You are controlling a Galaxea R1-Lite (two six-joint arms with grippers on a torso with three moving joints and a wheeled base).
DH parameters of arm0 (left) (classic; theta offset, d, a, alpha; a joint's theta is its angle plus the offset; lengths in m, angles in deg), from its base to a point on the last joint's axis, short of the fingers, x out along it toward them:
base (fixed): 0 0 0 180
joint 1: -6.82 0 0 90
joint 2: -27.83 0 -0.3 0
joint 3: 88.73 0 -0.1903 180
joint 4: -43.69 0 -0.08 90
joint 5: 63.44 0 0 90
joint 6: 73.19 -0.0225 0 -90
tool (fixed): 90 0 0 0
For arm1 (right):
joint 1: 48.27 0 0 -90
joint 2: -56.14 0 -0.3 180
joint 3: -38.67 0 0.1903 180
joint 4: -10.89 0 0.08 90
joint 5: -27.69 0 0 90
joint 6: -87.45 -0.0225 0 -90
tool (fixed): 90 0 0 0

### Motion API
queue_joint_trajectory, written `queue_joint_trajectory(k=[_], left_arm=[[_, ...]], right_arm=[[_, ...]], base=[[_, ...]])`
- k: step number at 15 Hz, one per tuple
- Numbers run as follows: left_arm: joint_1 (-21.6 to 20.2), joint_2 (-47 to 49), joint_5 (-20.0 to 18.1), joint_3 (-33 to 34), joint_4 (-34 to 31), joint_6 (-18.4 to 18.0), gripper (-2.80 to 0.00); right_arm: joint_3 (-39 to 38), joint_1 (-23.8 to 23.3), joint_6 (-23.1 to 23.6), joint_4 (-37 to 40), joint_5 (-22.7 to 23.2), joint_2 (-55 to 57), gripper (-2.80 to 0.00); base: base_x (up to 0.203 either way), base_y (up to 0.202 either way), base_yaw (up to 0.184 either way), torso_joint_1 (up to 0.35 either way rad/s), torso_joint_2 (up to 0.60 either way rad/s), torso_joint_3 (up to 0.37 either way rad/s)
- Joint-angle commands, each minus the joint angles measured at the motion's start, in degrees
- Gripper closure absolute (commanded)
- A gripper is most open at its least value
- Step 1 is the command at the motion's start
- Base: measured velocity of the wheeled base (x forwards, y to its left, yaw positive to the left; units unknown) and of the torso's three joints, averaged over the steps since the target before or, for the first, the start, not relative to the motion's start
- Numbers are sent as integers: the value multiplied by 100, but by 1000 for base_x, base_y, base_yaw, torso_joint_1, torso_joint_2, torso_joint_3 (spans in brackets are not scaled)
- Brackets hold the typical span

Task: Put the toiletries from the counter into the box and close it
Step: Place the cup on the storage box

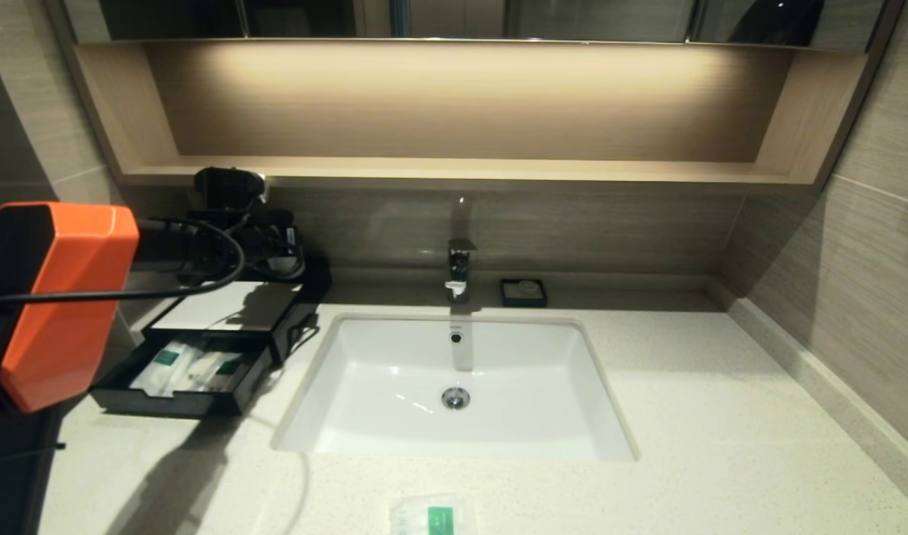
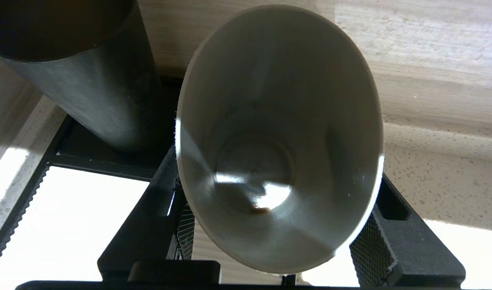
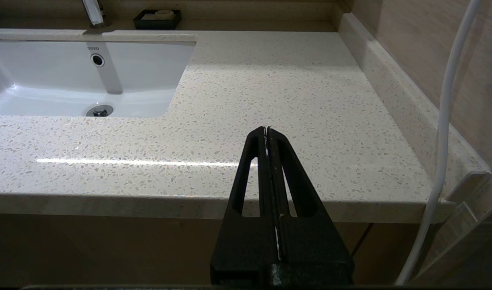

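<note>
The box [image 1: 227,306], black with a white top, stands at the counter's [image 1: 684,416] back left. Its drawer [image 1: 179,405] is pulled out, and toiletries packets [image 1: 173,365] with green labels lie in it. Another small packet [image 1: 433,516] lies at the counter's front edge, before the sink. My left gripper [image 2: 276,173] is over the back of the box, its fingers [image 2: 371,241] on either side of a white cup [image 2: 278,100] and pressed to its wall. My right gripper [image 3: 267,129] hangs shut and empty in front of the counter's front right edge.
A dark cup [image 2: 89,80] stands right beside the white one. The white sink [image 1: 454,416] fills the middle of the counter, with the tap [image 1: 460,260] and a black soap dish [image 1: 523,292] behind it. A wall with a raised kerb [image 3: 395,92] bounds the right side.
</note>
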State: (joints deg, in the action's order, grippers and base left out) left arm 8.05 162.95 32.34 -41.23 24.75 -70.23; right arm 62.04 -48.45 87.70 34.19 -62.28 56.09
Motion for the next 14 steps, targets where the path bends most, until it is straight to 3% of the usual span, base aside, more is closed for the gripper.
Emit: queue_joint_trajectory(k=[1,6,14], left_arm=[[2,-53,10,178,-14,29,0],[9,-327,38,888,85,105,0],[10,-1057,46,1197,120,358,0]], right_arm=[[-9,1,2,-1,-2,5,0],[-9,1,2,-1,-2,5,0],[-9,1,2,-1,0,5,0]], base=[[0,0,0,0,0,0],[0,0,0,0,0,0],[0,0,0,0,0,0]])
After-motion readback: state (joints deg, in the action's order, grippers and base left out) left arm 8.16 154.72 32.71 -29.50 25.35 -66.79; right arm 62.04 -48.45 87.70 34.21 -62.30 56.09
